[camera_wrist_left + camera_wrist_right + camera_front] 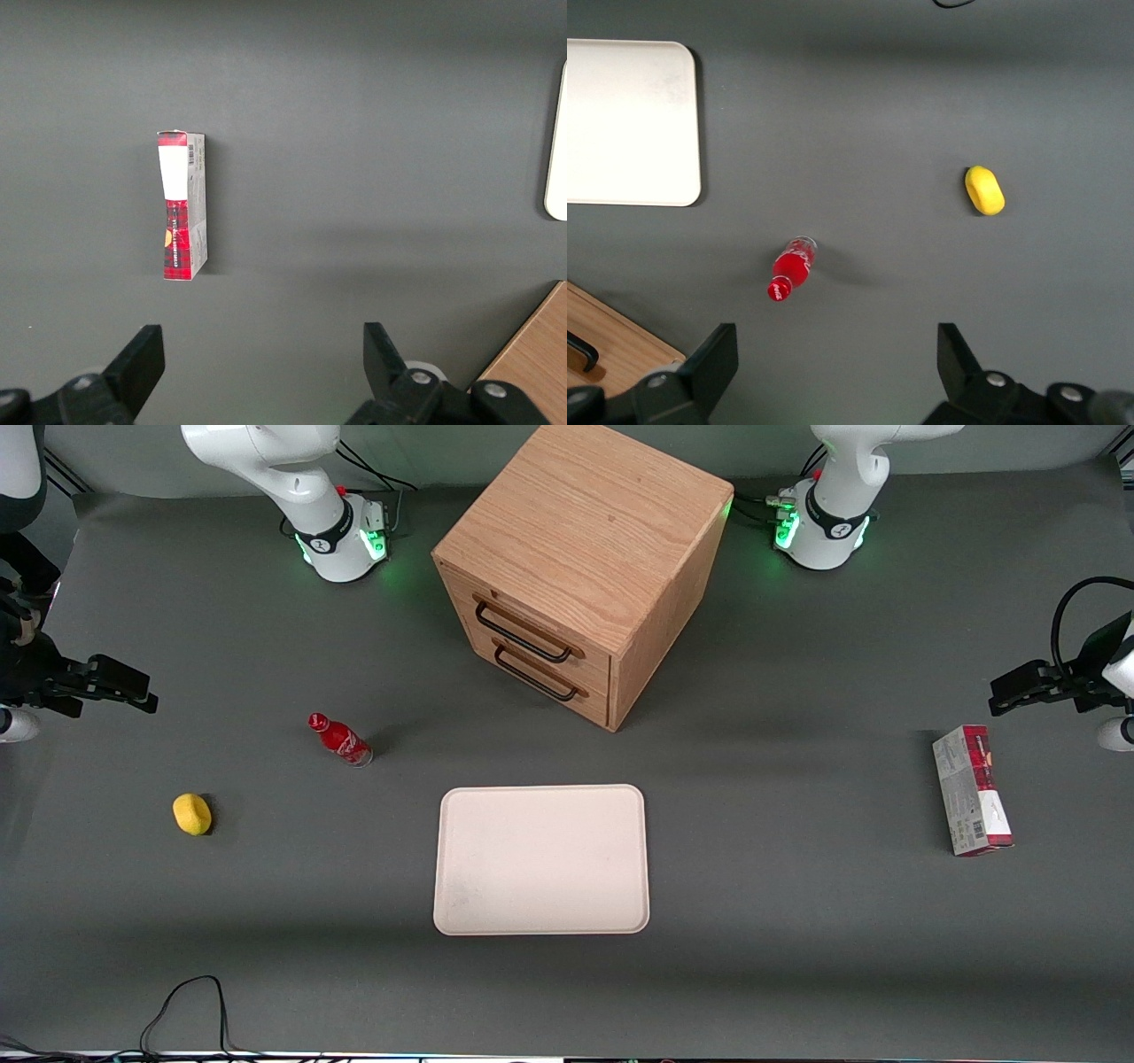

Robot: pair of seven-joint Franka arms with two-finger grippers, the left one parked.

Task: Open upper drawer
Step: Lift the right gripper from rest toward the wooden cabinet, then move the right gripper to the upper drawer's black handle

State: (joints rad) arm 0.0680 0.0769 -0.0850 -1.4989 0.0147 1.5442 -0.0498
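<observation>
The oak cabinet stands at the middle of the table, farther from the front camera than the tray. Its upper drawer is closed flush, with its long black wire handle above the bottom drawer's handle. My right gripper hovers high at the working arm's end of the table, well away from the cabinet, open and empty. In the right wrist view the gripper has its fingers wide apart above bare mat, and a corner of the cabinet shows.
A red bottle lies between my gripper and the cabinet; it also shows in the right wrist view. A yellow lemon-like object lies nearer the camera. A cream tray lies in front of the cabinet. A red-and-grey carton lies toward the parked arm's end.
</observation>
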